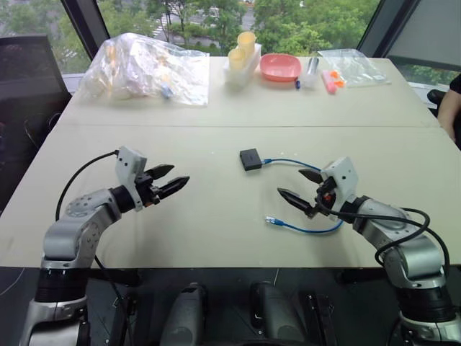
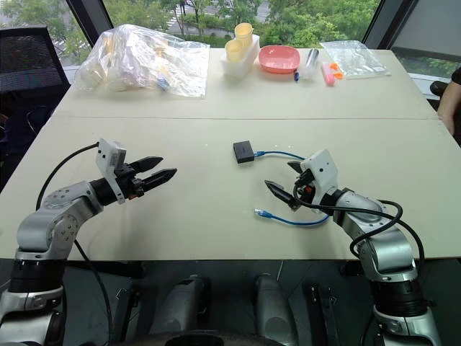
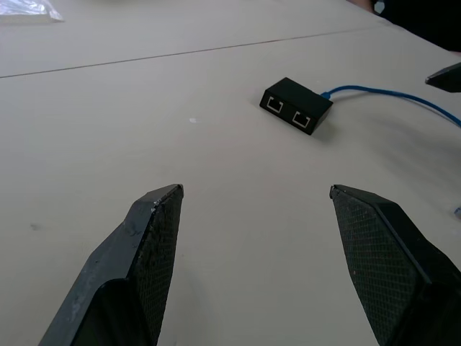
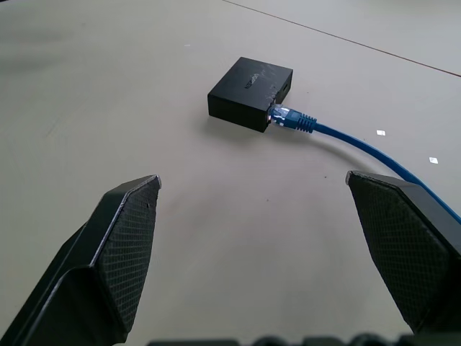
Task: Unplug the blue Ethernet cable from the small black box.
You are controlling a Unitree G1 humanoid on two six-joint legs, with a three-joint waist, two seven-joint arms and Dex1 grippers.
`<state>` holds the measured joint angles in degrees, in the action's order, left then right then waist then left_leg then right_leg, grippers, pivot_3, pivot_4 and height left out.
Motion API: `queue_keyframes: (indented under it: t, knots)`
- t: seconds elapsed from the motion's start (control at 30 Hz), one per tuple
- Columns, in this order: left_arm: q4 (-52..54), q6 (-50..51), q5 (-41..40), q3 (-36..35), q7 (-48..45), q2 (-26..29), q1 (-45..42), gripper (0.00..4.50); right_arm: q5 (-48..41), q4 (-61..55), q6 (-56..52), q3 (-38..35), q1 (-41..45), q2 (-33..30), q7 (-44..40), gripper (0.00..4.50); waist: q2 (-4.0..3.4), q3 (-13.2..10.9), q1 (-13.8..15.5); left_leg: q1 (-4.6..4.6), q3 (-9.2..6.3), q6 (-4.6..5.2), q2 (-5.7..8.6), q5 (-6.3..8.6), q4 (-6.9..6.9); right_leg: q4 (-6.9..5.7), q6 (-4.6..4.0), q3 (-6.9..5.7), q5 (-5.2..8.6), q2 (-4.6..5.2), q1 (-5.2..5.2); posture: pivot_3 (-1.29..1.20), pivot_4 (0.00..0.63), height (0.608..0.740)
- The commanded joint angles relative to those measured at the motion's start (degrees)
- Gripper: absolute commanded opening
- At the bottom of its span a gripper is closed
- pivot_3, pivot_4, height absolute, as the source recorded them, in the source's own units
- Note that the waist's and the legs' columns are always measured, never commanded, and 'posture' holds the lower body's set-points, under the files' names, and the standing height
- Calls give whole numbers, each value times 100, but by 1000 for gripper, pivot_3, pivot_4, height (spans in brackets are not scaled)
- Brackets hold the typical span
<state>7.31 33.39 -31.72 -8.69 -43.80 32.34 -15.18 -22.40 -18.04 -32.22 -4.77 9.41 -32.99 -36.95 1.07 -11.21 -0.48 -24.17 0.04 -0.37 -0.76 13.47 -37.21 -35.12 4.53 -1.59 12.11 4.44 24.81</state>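
The small black box [image 1: 250, 159] lies flat near the table's middle, two empty ports showing on one narrow side [image 3: 296, 105]. The blue Ethernet cable [image 1: 311, 229] is plugged into the box's opposite side [image 4: 288, 118]. From there it curves right, passes under my right gripper and ends in a loose plug [image 1: 271, 220] toward the front edge. My right gripper [image 1: 302, 189] hovers open just right of the box, above the cable, holding nothing. My left gripper [image 1: 170, 179] is open and empty, well to the left of the box.
Along the far edge of the table [image 1: 216, 216] sit a crumpled clear plastic bag [image 1: 144, 68], a white holder with yellow cups [image 1: 241, 58], a pink bowl [image 1: 280, 67] and a small clear bag [image 1: 353, 68]. A person's arm [image 1: 450, 108] shows at the right edge.
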Motion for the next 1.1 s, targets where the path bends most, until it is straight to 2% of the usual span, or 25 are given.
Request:
queue_keyframes:
  t: [0.03, 0.2, 0.33, 0.5, 0.67, 0.8, 0.9, 0.97, 1.03, 1.1]
  knots:
    - [229, -71, -62, -24, -23, -22, -41, 3343, 59, 14, 171, -67, 131, -77, -41, 4324, 0, 0, 0, 0, 0, 0, 1, 0, 0, 0, 0, 0, 0, 0, 0, 0, 150, 740]
    - [227, -23, -119, 180, -244, -62, -244, 3343, 183, 294, 335, -22, 354, -158, -210, 4324, 0, 0, 1, 0, 1, 0, 7, 0, -2, -1, 0, 0, 0, 0, -1, 0, 150, 740]
    - [79, 103, -232, 242, -711, 178, -613, 3343, 788, 1225, 1027, 445, 1260, -168, -393, 4324, 0, 0, -32, 2, 5, 0, 10, -1, -12, -8, -2, 2, -3, -4, -2, 0, 150, 740]
    - [-265, 284, -270, 358, -1535, 783, -1203, 3343, 1481, 3747, 1809, 1320, 3093, 218, -1074, 4324, 0, -1, -72, 14, 4, 1, -4, -1, -14, -13, -11, 8, -8, -35, -4, 0, 150, 740]
    - [-131, 450, -402, 247, -1797, 1064, -1236, 3343, 2025, 6793, 2873, 1632, 4519, 683, -1536, 4324, -1, -1, -27, 13, -9, 1, -17, -2, 9, -10, -7, 14, -11, -58, -1, 0, 150, 740]
    - [176, 567, -531, 68, -1534, 952, -1041, 3343, 2520, 8195, 3335, 1911, 5068, 756, -2019, 4324, -2, -2, -36, 8, -10, 0, -17, -2, 9, -10, 10, 12, -20, -56, 0, 0, 150, 740]
    - [469, 642, -614, -15, -1304, 877, -788, 3343, 2803, 8798, 3494, 2017, 5253, 768, -2217, 4324, -1, -1, -41, 23, -8, 0, -17, -1, 8, -8, 9, 15, -19, -53, -14, 0, 150, 740]
    - [629, 670, -665, -98, -1156, 848, -583, 3380, 2833, 8958, 3612, 1947, 5321, 796, -2319, 3762, 1, 0, -42, 53, -10, -1, -17, -1, 10, -8, -11, 14, -8, -53, -40, 0, 150, 740]
    - [746, 689, -718, -170, -1094, 859, -435, 3380, 2786, 9018, 3606, 1823, 5398, 800, -2429, 2980, 1, 0, -49, 75, -9, -2, -19, 0, 13, -9, -14, 16, -6, -54, -59, 0, 150, 740]
    - [817, 712, -768, -227, -1019, 863, -361, 3380, 2697, 9027, 3538, 1649, 5446, 794, -2534, 2980, -8, -5, -58, 76, -14, -10, -19, -6, 12, -9, -23, 17, -9, -57, -57, 0, 150, 740]
